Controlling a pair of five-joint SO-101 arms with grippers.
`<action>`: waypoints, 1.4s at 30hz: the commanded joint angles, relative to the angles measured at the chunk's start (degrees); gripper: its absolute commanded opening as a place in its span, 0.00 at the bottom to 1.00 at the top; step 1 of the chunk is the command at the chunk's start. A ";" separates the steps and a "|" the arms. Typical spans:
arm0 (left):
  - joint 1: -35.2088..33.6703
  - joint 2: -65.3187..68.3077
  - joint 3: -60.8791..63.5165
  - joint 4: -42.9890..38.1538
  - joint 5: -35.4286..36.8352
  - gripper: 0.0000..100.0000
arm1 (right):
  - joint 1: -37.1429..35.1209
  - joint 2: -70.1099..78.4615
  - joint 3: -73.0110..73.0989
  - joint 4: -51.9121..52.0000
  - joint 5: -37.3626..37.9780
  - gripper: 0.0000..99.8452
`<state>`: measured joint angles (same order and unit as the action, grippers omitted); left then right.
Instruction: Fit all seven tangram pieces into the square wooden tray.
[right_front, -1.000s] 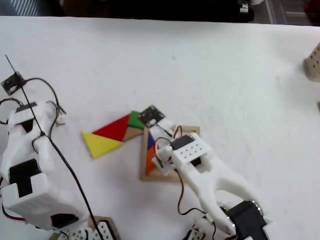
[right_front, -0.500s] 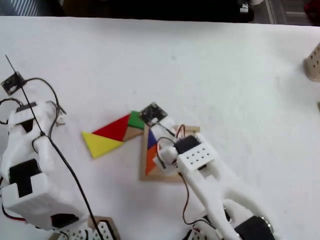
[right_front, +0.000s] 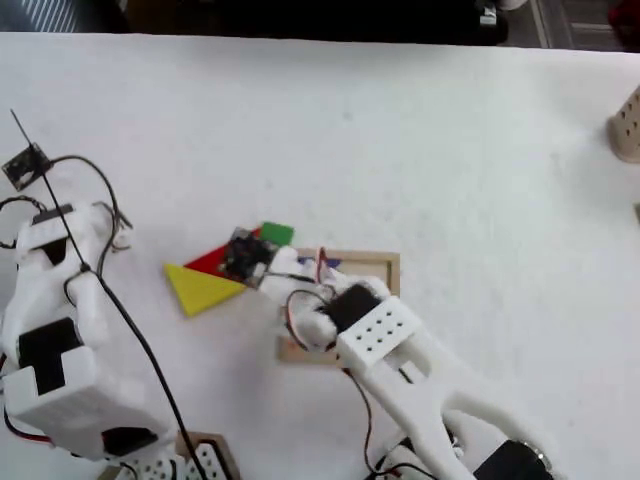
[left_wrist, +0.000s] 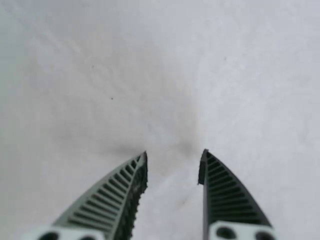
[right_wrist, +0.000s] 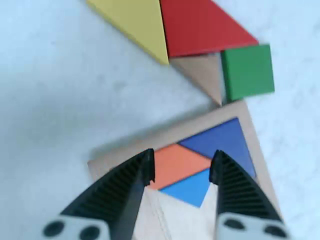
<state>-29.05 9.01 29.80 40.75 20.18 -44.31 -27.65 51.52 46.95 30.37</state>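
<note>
The square wooden tray (right_wrist: 150, 140) holds an orange piece (right_wrist: 177, 162), a dark blue triangle (right_wrist: 220, 140) and a light blue piece (right_wrist: 190, 187). My right gripper (right_wrist: 182, 167) hangs open just above these, near the tray's edge. Beyond that edge lie a yellow triangle (right_wrist: 135, 20), a red triangle (right_wrist: 200, 25), a small tan triangle (right_wrist: 202, 72) and a green square (right_wrist: 247, 70), touching one another. From above, the right arm (right_front: 375, 335) covers most of the tray (right_front: 388, 263), with the yellow triangle (right_front: 200, 287) and green square (right_front: 277, 233) to its left. My left gripper (left_wrist: 172, 162) is open over bare white table.
The left arm's body (right_front: 50, 320) stands at the table's left edge with loose cables and a small board (right_front: 25, 165). A tan perforated object (right_front: 627, 125) sits at the far right edge. A wooden block (right_front: 205, 455) lies at the front.
The right arm's wrist has swung left across the tray toward the loose pieces and now hides the tray's coloured pieces from above. The left arm has not moved.
</note>
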 joint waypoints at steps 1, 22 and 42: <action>0.75 -0.84 -2.20 0.26 -0.35 0.18 | -1.89 3.91 -3.43 -8.48 5.36 0.19; 0.92 -0.84 -2.29 0.26 -0.35 0.18 | 1.45 36.26 -25.32 -14.29 6.24 0.19; 0.92 -0.84 -2.29 0.26 -0.35 0.18 | 1.80 54.29 -51.43 17.98 17.85 0.19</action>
<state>-29.05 9.01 29.80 40.75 20.18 -43.43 24.57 2.46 61.63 46.55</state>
